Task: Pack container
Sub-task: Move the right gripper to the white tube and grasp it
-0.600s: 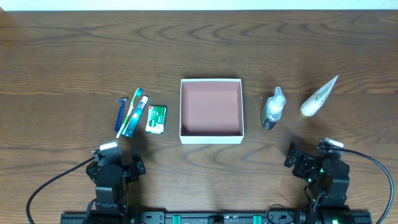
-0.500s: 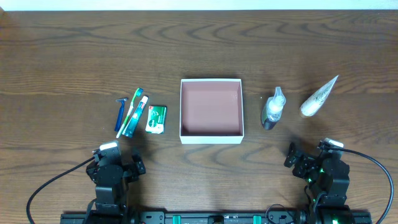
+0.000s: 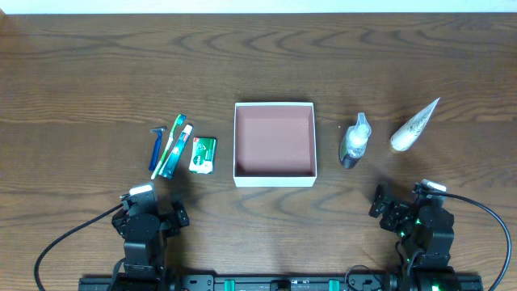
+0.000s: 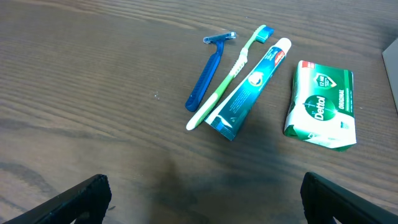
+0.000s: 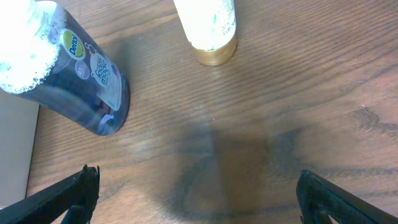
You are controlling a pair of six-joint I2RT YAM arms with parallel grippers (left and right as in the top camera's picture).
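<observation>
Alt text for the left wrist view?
Four toiletries lie on a wooden table: a blue razor, a green-and-white toothbrush, a toothpaste tube, and a green Dettol packet farthest right. The left gripper, open and empty, shows its fingers at the bottom corners.

1. The container is a square, shallow cardboard box with thin white walls and a dusty pink-brown inside.
2. It stands upright with its open top facing up, flat on the dark wooden table, its sides parallel to the frame edges.
3. In the overhead view it lies at the middle of the frame.
4. Its whole floor shows, plain and uncovered.
</observation>
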